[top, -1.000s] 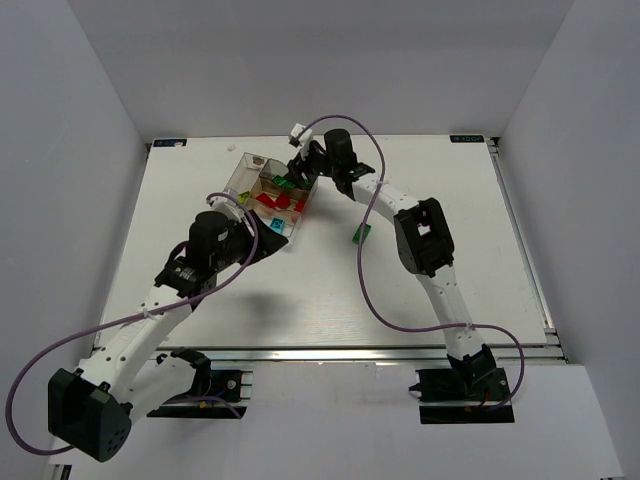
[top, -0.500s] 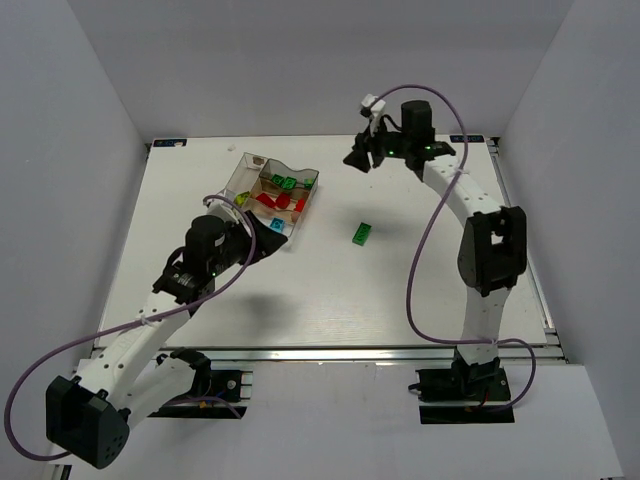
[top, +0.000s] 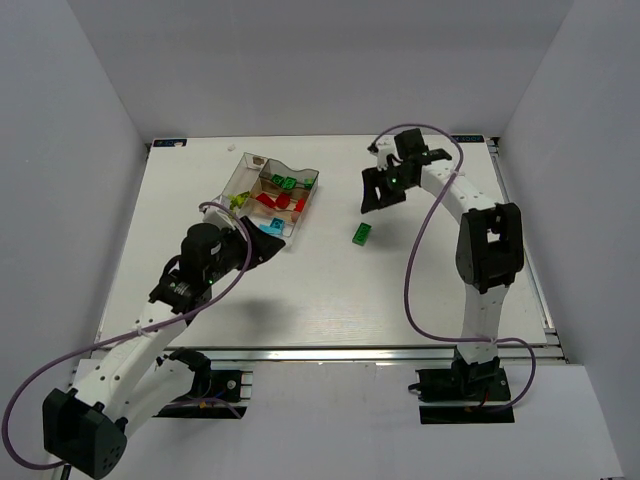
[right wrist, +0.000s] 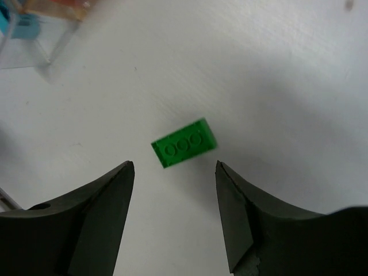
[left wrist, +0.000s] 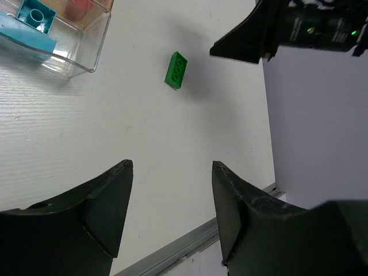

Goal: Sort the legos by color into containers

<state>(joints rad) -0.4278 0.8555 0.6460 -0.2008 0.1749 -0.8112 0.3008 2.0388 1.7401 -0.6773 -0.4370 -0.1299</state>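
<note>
On the white table (top: 300, 290), well apart from the tray (top: 242, 172) and on the right arm's side of it, a single green brick (top: 362, 234) is seen lying flat with its studs down. The other bricks, red, green, blue and yellow-green, are already held in the tray's compartments.

A miss is judged possible here. The brick is set slightly askew and nearer one finger in the right wrist view. If the descent is not centred, it could be struck by that finger first and spun or pushed across the smooth surface. Were it pinched by a corner only, it could be dropped on the way to the green compartment.

The right gripper (top: 370, 200) is held above and just beyond the brick, pointed downward, its jaws spread wide with nothing between them. The left gripper (top: 262, 250) is parked by the tray's near corner, jaws likewise parted and empty, and aimed across the table toward the brick.
</note>
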